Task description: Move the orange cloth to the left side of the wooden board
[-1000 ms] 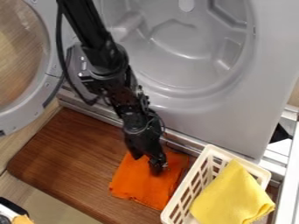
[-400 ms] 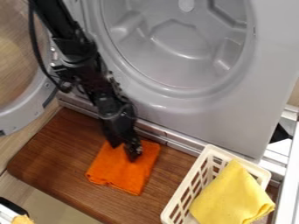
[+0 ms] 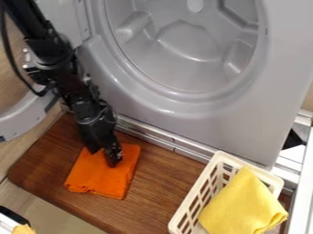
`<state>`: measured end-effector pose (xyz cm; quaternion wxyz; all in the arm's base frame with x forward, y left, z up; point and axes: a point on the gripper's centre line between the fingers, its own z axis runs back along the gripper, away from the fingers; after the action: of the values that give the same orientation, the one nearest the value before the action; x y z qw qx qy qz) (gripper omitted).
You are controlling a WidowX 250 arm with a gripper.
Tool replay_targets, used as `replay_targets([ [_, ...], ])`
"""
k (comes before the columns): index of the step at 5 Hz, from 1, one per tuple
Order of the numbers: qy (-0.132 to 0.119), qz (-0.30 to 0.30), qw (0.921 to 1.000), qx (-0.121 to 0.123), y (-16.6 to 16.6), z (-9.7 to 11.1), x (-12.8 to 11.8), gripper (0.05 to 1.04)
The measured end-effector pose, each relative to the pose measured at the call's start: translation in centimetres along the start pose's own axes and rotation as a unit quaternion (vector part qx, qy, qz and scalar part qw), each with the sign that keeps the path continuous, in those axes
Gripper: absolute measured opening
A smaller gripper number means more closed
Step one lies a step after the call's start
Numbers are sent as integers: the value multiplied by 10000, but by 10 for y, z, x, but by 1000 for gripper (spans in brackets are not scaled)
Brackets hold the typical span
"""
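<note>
- Toward the lower left of the frame, we find the orange cloth (image 3: 101, 177) lying flat on the wooden board (image 3: 165, 187); it has slid leftward from lower centre.
- The gripper (image 3: 106, 157) has travelled with it and touches its upper part, though we cannot tell whether it is clenched on the fabric or released and pressing.
- For the task, we judge this nearly done: the cloth sits on the board's left half, with bare wood still beyond it; a short further drag may help, then a lift clear.
- We see soft, matte fabric, roughly four-sided, its lower edge a little uneven.
- Brown grain streaks the board, whose left corner is rounded.
- At lower right, the slotted cream basket (image 3: 188, 205) has stayed put, a folded yellow cloth (image 3: 245, 203) draped in it.
</note>
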<state>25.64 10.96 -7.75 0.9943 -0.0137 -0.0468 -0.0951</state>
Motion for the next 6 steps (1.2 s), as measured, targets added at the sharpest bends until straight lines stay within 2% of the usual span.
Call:
replay_targets([
  [2,62,91,9999,-3,2,1,-1,1000],
  [3,-49,118,9999,11,1,10,5,999],
  [4,-186,73,9997,105,1,24,7,999],
  [6,-728,45,9970,259,-8,69,12,999],
])
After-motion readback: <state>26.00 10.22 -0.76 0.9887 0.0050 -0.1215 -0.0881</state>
